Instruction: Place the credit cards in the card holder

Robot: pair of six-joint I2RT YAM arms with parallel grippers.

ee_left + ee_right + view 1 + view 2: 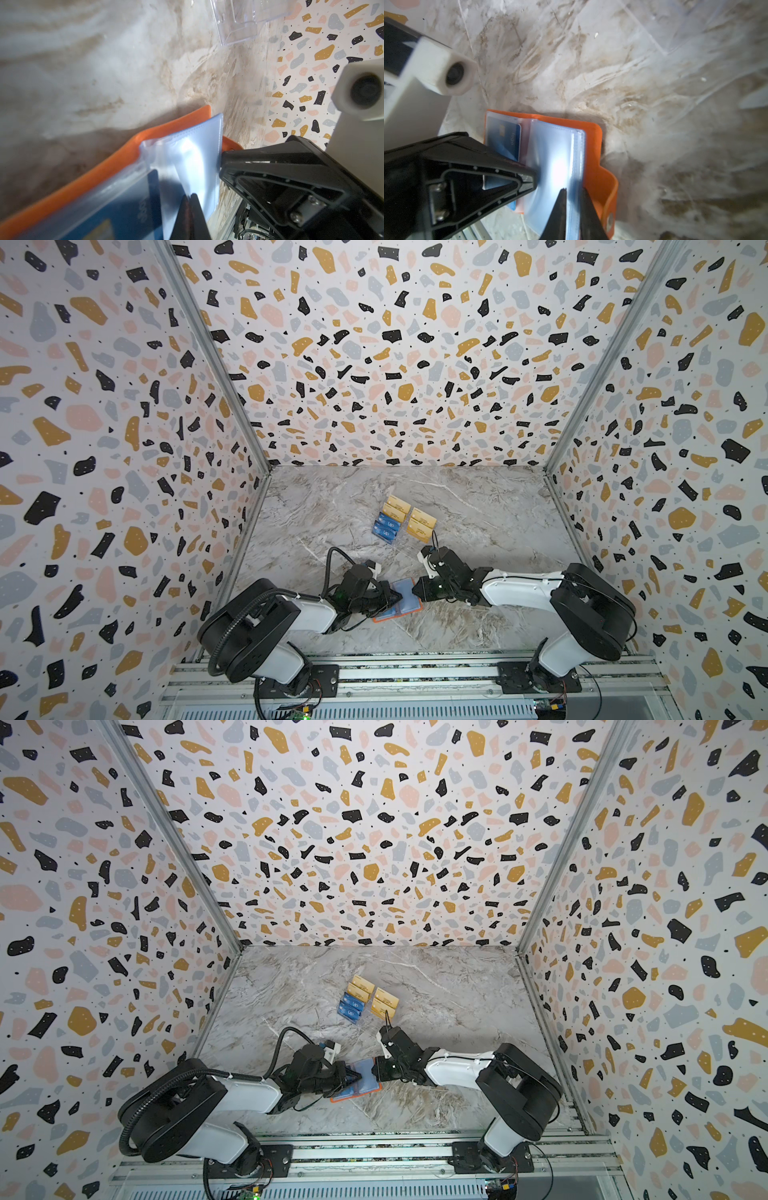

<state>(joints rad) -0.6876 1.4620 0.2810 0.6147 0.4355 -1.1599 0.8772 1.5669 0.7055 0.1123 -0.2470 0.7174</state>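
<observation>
As left gripper (190, 199), jaws shut, and right gripper (574, 195), jaws opening, work at glossy clear sleeves (550, 155), open orange holder (593, 145) keeps blue card (506, 141) sleeved beside left

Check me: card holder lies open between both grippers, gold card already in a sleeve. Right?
No: the sleeved card is blue, not gold, as the right wrist view shows. The card holder does lie open between the left gripper and right gripper.
</observation>
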